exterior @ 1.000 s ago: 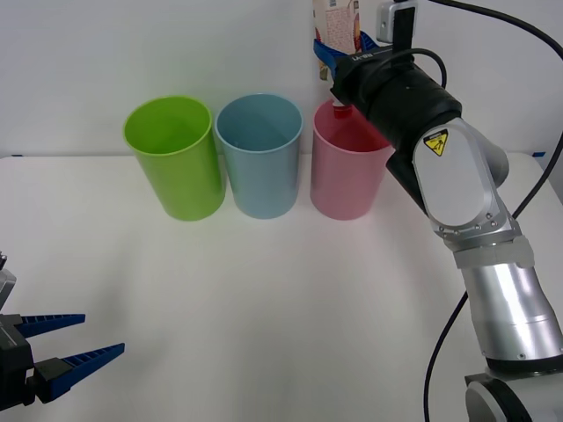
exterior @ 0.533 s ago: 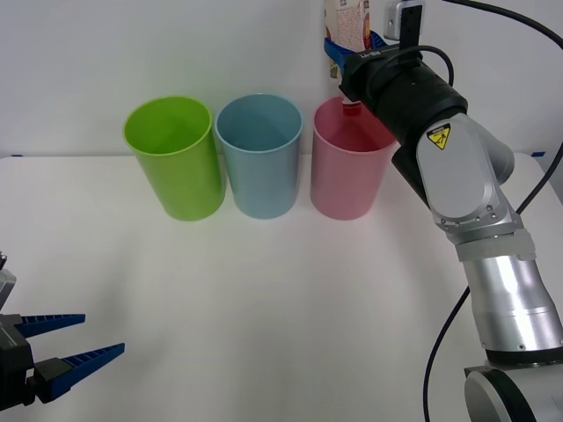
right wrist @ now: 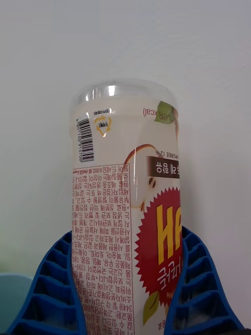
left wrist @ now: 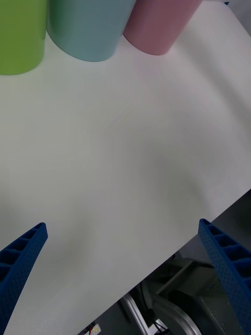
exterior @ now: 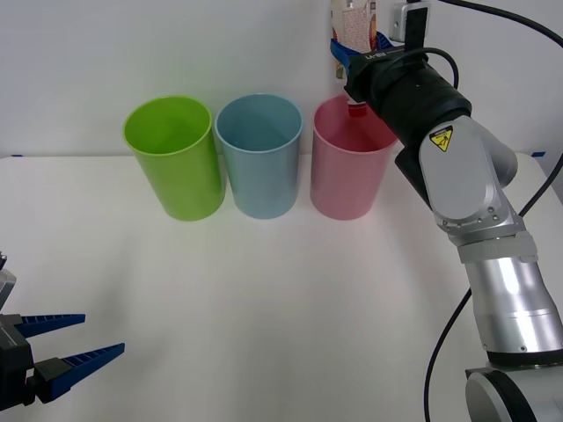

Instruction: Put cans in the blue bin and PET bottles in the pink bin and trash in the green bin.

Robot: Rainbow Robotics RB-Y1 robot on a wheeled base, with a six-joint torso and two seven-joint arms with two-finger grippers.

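The PET bottle (exterior: 354,25) is clear with a pale printed label and hangs upside down. Its red cap (exterior: 356,109) points down just above the far rim of the pink bin (exterior: 345,180). My right gripper (exterior: 350,48) is shut on the bottle's body; the right wrist view shows the bottle (right wrist: 125,209) between the blue fingers (right wrist: 52,282) of that gripper (right wrist: 125,246). The blue bin (exterior: 261,167) stands in the middle and the green bin (exterior: 176,167) to its left. My left gripper (exterior: 75,338) rests open at the near left edge.
The three bins stand in a row at the back of the white table (exterior: 264,308), near the wall. From the left wrist, past the open left gripper (left wrist: 123,246), I see the green bin (left wrist: 18,36), blue bin (left wrist: 89,26) and pink bin (left wrist: 157,23) and the table's edge (left wrist: 157,256).
My right gripper has shifted a little to the right and farther back with the bottle, keeping its cap over the pink bin. The left arm has not moved.
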